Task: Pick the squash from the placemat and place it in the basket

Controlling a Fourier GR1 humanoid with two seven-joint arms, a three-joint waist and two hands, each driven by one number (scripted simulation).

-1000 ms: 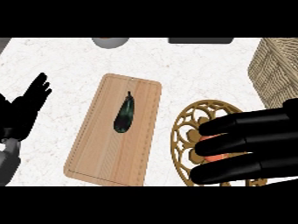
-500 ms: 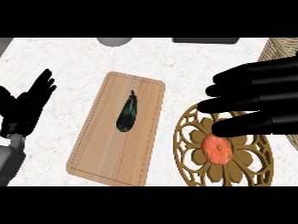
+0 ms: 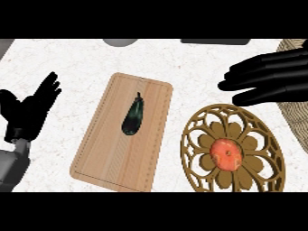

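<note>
I have my right hand [image 3: 279, 76] above the tabletop [image 3: 69, 63] with fingers close together, holding nothing. The orange squash [image 3: 226, 153] sits below it and slightly to its left, at the centre of the openwork placemat [image 3: 203, 131]; it looks round, no long axis. The basket [image 3: 303, 117] lies just right of the mat. My left hand [image 3: 30, 110] rests open, well apart, beyond the cutting board [image 3: 106, 149] carrying an eggplant [image 3: 133, 116]. Nothing blocks the descent.

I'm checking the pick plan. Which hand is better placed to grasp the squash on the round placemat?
Right. The right hand hovers open just above the placemat holding the orange squash, beside the basket. The left hand rests open at the far left, beyond the cutting board.
</note>
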